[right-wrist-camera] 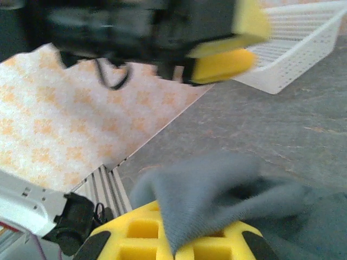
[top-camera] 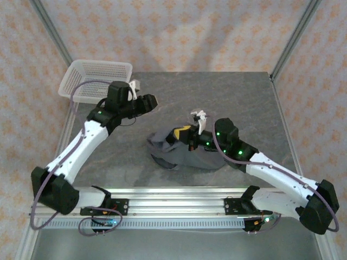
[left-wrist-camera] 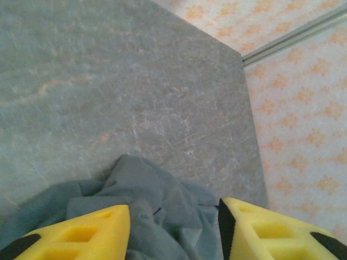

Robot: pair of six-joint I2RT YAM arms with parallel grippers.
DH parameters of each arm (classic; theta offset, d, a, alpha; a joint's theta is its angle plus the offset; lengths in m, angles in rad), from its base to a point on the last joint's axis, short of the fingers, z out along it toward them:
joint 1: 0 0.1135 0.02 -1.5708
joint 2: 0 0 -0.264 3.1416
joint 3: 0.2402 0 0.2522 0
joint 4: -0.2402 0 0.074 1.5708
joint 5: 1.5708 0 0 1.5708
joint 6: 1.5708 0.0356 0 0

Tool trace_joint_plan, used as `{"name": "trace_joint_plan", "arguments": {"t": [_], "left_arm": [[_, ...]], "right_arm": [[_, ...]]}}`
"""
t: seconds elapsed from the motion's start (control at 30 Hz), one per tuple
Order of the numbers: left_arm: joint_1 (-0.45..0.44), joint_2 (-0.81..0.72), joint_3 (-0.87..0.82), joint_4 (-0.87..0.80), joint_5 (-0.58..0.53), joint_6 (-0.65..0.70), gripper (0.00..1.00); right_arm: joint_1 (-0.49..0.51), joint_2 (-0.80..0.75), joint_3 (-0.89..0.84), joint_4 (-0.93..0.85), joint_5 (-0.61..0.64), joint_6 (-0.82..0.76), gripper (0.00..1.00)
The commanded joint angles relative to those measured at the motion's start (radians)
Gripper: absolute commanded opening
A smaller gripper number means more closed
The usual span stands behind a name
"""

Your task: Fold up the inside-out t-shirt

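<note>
The inside-out t-shirt point(top-camera: 181, 156) lies bunched in a dark grey heap on the table, near the front middle. My right gripper point(top-camera: 184, 135) sits at the heap's top edge, and in the right wrist view it point(right-wrist-camera: 174, 246) is shut on a raised fold of the t-shirt point(right-wrist-camera: 217, 184). My left gripper point(top-camera: 150, 101) hangs above bare table to the upper left of the heap, clear of it. Its yellow fingers point(left-wrist-camera: 81, 235) stand apart with nothing between them; the t-shirt point(left-wrist-camera: 157, 211) shows beyond the gap. The left gripper point(right-wrist-camera: 230, 49) also appears blurred over the shirt.
A white mesh basket point(top-camera: 100, 63) stands at the table's back left corner, its wall point(right-wrist-camera: 303, 51) seen past the left gripper. The grey table point(top-camera: 233, 97) stretches bare behind and right of the shirt. An aluminium rail point(top-camera: 173, 203) runs along the near edge.
</note>
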Motion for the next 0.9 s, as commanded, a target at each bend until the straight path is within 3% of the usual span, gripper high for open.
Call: {"name": "trace_joint_plan", "arguments": {"t": [0.0, 0.17, 0.27, 0.33, 0.4, 0.53, 0.67, 0.87], "left_arm": [[0.001, -0.129, 0.012, -0.092, -0.02, 0.203, 0.51], [-0.055, -0.246, -0.06, -0.2, 0.038, 0.501, 0.52], [-0.16, -0.3, -0.104, -0.222, 0.079, 0.665, 0.57], [-0.274, -0.33, -0.156, -0.218, 0.031, 0.809, 0.6], [-0.366, -0.344, -0.201, -0.198, -0.094, 0.882, 0.61], [-0.431, -0.314, -0.239, -0.145, -0.265, 0.897, 0.65], [-0.459, -0.258, -0.238, -0.139, -0.301, 0.92, 0.69], [-0.466, -0.178, -0.214, -0.175, -0.328, 0.897, 0.66]], "right_arm": [[-0.028, 0.013, -0.01, 0.064, -0.049, 0.033, 0.0], [-0.044, 0.017, -0.001, 0.037, -0.049, 0.035, 0.0], [-0.049, 0.017, 0.003, 0.014, -0.037, 0.032, 0.0], [-0.052, 0.018, 0.005, 0.007, -0.032, 0.034, 0.0], [-0.052, 0.022, 0.01, 0.002, -0.032, 0.035, 0.0], [-0.053, 0.028, 0.019, -0.004, -0.037, 0.045, 0.0], [-0.053, 0.034, 0.031, -0.016, -0.044, 0.046, 0.0], [-0.052, 0.039, 0.037, -0.019, -0.038, 0.049, 0.0]]}}
